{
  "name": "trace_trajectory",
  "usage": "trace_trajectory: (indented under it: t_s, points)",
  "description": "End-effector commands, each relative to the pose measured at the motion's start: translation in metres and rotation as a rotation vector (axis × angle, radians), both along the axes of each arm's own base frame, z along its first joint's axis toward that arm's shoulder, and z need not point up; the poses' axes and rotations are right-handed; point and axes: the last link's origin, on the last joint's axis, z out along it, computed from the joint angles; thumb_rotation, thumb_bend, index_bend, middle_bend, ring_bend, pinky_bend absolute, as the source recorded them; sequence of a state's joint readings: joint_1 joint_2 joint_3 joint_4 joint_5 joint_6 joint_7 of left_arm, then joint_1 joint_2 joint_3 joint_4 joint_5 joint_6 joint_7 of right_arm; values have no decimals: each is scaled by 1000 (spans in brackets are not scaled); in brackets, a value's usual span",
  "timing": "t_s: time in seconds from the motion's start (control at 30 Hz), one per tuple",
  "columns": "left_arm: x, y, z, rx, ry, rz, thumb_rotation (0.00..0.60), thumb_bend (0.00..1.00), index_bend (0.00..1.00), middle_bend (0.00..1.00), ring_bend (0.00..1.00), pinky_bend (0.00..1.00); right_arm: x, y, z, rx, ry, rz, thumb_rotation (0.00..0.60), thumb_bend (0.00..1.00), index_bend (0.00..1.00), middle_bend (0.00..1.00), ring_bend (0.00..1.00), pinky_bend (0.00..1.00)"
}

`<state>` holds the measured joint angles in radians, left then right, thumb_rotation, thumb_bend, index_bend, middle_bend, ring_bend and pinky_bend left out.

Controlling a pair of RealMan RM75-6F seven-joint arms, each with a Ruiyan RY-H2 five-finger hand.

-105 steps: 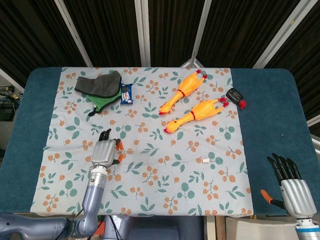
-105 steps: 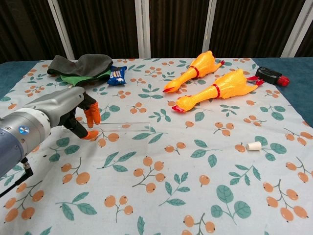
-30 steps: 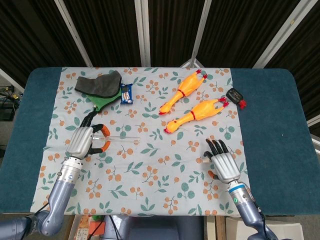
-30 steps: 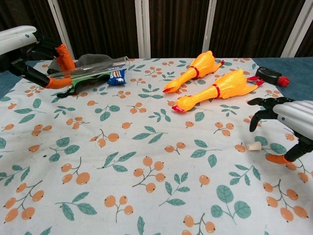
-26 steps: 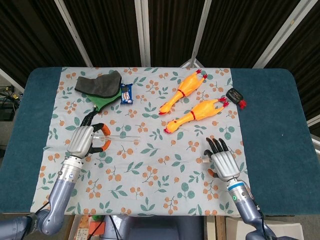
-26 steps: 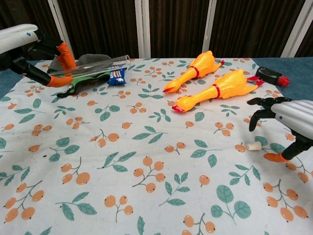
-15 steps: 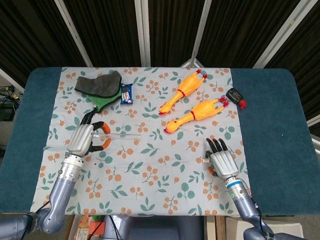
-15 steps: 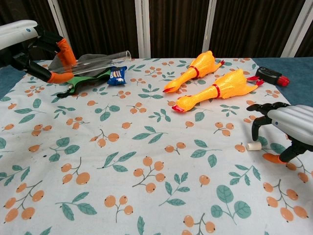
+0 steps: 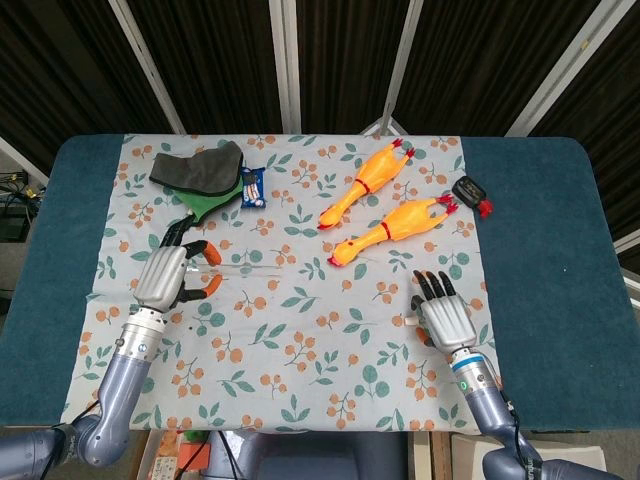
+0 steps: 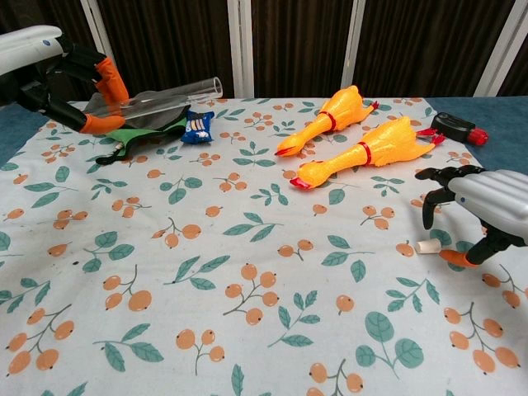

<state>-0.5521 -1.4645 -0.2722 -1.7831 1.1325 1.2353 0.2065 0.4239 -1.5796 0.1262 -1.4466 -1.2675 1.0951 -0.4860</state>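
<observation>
My left hand grips a clear plastic tube and holds it above the left side of the floral cloth. In the chest view the left hand is high at the left, and the tube points right with its open end slightly raised. A small white stopper lies on the cloth at the right. My right hand hovers just beside it with fingers curved down and apart, holding nothing. From the head view, the right hand leaves most of the stopper showing.
Two yellow rubber chickens lie at the back middle. A grey and green cloth bundle and a blue packet sit at the back left. A black and red device rests on the blue table at the right.
My left hand has lifted the tube off the cloth and tipped its open end up. My right hand came in from the lower right and lowered beside the white stopper.
</observation>
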Motion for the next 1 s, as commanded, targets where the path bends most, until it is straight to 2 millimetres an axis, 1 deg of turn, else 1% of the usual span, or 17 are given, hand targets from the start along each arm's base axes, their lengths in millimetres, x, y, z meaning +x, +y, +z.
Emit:
trace_trajectory:
  t_s: [0.03,0.43,0.8,0.93,1.0]
  points:
    - [0,0,0,1,1,3,600,529,658,508,43,0,-1,0,-2,8,3,-8,600,353,459,76,0,0]
    - [-2,2,1,4,3,8,600,529,658,508,42,0,2,-2,-8,16,16,-6,600,360,486,80,3,0]
    - [-3,3,1,4,7,12,600,529,658,508,43,0,2,-4,-13,14,20,-7,600,365,487,80,3,0]
    - [-3,4,1,4,6,13,600,529,658,508,43,0,3,-7,-12,9,22,-3,600,380,487,80,4,0]
    - [-2,5,0,3,5,14,600,528,658,508,43,0,4,-8,-11,7,22,-3,600,402,493,80,4,0]
